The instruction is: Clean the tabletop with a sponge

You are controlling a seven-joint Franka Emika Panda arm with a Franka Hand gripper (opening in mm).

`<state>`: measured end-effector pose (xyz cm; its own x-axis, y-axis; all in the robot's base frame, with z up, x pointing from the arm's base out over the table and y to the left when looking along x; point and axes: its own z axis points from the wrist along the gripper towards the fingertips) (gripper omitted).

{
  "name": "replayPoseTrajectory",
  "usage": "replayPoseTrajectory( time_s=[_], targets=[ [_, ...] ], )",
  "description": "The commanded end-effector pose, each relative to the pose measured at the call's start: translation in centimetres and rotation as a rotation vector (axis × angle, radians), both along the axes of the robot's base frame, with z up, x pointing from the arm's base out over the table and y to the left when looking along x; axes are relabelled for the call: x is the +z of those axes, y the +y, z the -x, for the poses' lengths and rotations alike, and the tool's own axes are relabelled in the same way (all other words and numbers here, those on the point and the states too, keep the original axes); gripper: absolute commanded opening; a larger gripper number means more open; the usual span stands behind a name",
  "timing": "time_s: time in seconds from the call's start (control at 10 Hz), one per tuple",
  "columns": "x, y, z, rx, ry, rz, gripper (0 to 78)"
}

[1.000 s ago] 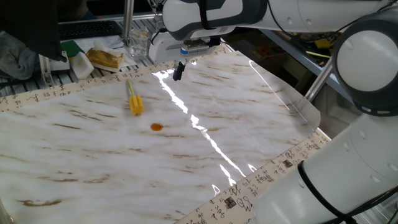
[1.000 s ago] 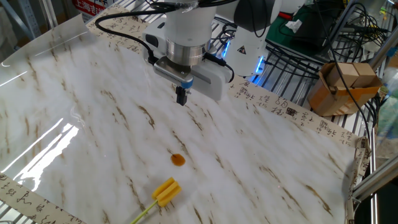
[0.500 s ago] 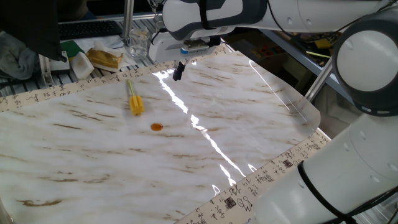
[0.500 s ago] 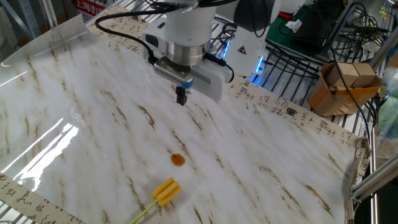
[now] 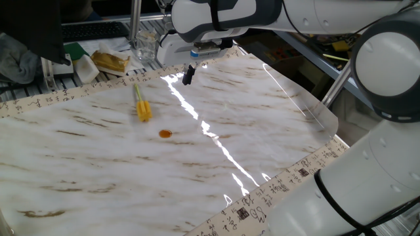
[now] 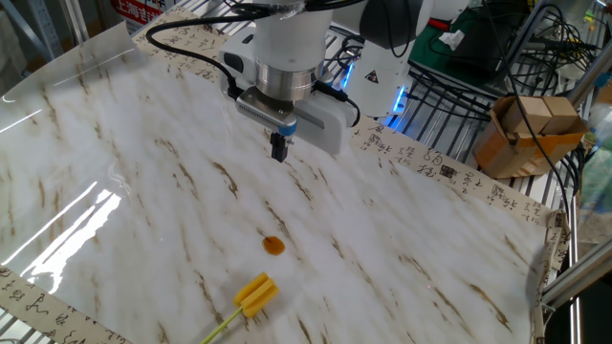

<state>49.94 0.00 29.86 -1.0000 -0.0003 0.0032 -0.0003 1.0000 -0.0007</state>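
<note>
**Reaching for the sponge before any wiping**

In one fixed view, we see the gripper (image 5: 188,75) hanging over the far part of the tabletop (image 5: 262,124), its fingers drawn together into a narrow dark tip with nothing between them. The sponge (image 5: 142,105) lies flat on the marble, well apart from the gripper, its yellow-orange head pointing toward the near side and its thin pale handle toward the beige strip (image 5: 59,97). A small round orange stain (image 5: 165,134) sits just beyond the head. We judge the step in hand is to fetch the sponge, so we should open the jaws first, then travel across and come down with the jaws straddling the handle or head crosswise, not along it.

In the other fixed view, the gripper (image 6: 279,149) again looks closed and empty, above the streaked surface (image 6: 143,191). The sponge (image 6: 251,298) lies near the lower edge, its handle running out toward the frame's bottom, and the stain (image 6: 274,246) lies between sponge and gripper. We would turn the wrist to match the slanted handle, descend gently since the stick is thin and lies flush on a glossy surface, and avoid dragging the fingers through the stain on the way over.
</note>
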Motion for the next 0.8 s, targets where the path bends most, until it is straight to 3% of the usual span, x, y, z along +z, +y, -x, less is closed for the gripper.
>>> replayPoseTrajectory(
  time_s=[0.1,0.2,0.3,0.8],
  targets=[
    [0.00,0.00,0.00,-0.117,-0.005,-0.141,0.0],
    [0.00,0.00,0.00,-0.112,-0.006,-0.096,0.0],
    [0.00,0.00,0.00,-0.112,-0.006,-0.089,0.0],
    [-0.32,0.08,-0.08,-0.114,0.010,-0.095,0.0]
  ],
)
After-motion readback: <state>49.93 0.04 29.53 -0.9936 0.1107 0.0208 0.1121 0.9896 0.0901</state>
